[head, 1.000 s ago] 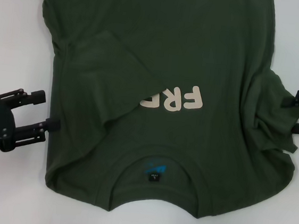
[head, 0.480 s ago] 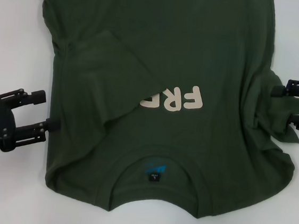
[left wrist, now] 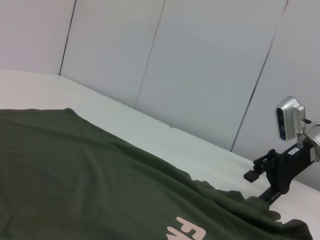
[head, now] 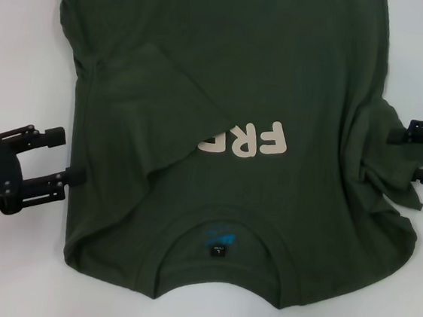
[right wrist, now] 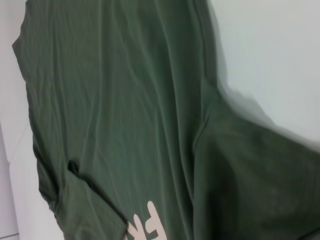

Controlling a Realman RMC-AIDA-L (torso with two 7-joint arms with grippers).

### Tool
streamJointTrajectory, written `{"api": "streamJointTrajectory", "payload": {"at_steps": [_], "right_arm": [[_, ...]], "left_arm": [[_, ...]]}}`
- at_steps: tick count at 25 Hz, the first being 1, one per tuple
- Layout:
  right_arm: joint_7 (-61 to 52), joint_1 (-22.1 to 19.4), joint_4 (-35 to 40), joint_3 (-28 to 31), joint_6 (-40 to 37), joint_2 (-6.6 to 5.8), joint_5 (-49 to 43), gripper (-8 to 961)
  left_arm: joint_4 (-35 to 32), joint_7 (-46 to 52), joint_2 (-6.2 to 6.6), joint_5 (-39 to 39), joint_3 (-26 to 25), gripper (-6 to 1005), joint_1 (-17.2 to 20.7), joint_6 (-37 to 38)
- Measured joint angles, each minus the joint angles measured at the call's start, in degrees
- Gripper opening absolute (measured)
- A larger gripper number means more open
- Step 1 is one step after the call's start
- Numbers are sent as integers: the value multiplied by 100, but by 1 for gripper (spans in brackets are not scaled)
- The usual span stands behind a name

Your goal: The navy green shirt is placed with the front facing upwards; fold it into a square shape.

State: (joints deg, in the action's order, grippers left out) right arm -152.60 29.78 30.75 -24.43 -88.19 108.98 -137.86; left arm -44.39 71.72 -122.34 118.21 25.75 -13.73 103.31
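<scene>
On the white table (head: 26, 48) the navy green shirt (head: 281, 67) is laid print-up with its left sleeve folded inward, while its bunched right sleeve lies at the open right gripper (head: 422, 154) for folding, and the left gripper (head: 60, 156) is held released beside the shirt's side edge.
</scene>
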Motion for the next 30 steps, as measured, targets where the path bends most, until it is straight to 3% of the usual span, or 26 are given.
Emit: {"api": "streamJointTrajectory", "payload": {"at_steps": [13,19,21,30], "right_arm": [[165,99,-33,-150,34,0,27,822],[166,83,-8,-257,-4,-19,24,621],[166,72,-2,-277,-5,-23,23,373],[214,30,21,-282,-7,-52,22,73]], "left_arm": [[-23,16,-9,-4,0,769,10,47],[-33,26,-9,-18,-9,769,11,97],[-35,33,-9,-27,-36,769,-2,124],[-35,43,-8,-29,-76,769,-27,178]]}}
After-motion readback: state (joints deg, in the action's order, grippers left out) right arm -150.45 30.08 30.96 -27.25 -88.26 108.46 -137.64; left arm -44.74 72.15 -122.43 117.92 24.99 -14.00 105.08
